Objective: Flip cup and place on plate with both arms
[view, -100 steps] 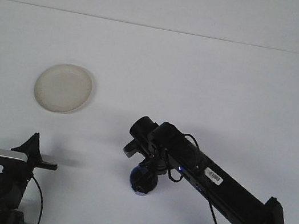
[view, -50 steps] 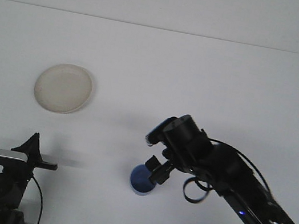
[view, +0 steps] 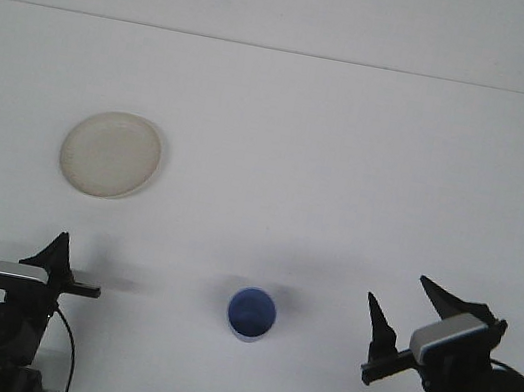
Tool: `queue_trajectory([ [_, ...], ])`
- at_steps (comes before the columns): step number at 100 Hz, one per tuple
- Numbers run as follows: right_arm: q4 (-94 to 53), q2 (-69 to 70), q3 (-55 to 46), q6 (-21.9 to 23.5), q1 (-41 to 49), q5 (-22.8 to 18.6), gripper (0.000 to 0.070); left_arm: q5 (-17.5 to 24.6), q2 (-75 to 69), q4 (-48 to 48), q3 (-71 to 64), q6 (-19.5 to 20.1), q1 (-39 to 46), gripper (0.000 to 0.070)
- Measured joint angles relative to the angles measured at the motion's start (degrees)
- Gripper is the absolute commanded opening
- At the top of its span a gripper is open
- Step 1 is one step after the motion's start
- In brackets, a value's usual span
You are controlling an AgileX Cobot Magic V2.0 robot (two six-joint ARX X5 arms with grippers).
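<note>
Blue cup (view: 250,314) stands mouth-up on table (view: 351,151), well apart from white plate (view: 111,153), right gripper (view: 407,323) jaws spread and empty, left gripper (view: 56,259) jaws closed and empty; risk: 1 off-centre left grab tips the cup.

Open table (view: 351,151) lies all around the blue cup (view: 250,313), which stands alone, mouth up, between the left pincer (view: 58,257) and right pincer (view: 408,318), both well apart from it. Bare surface separates cup and cream plate (view: 111,153).
</note>
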Motion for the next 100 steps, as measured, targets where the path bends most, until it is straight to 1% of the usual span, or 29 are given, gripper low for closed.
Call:
queue_trajectory([
  [12,5.9,-11.9,-12.4,0.3,0.0,1.9,0.0519,0.0,0.0,0.0,0.0,0.0,0.0,0.0015],
  [20,9.5,-17.9,-17.2,0.4,0.0,2.0,0.0519,0.0,0.0,0.0,0.0,0.0,0.0,0.0015],
  [30,10.7,-22.3,-19.4,0.4,0.0,2.9,0.0519,0.0,0.0,0.0,0.0,0.0,0.0,0.0015],
  [40,10.6,-23.1,-19.8,0.4,0.0,3.1,0.0519,0.0,0.0,0.0,0.0,-0.1,0.0,0.0015],
  [45,10.2,-23.1,-19.9,0.4,0.0,3.1,0.0519,0.0,0.0,0.0,0.0,-0.8,0.0,0.0015],
  [55,9.8,-23.1,-20.1,0.4,0.0,3.1,0.0519,0.0,0.0,0.0,0.0,-4.7,0.0,0.0015],
  [81,9.6,-23.1,-20.1,0.4,0.0,3.1,0.0519,0.2,0.0,1.4,0.1,-17.6,0.0,0.0012],
  [91,9.0,-23.1,-20.1,0.4,0.0,3.1,0.0519,1.4,0.9,-1.7,2.6,-20.1,0.0,0.0012],
  [100,8.6,-23.1,-20.1,0.3,0.0,3.1,0.0519,1.6,3.7,-3.6,9.0,-21.3,0.0,0.0016],
])
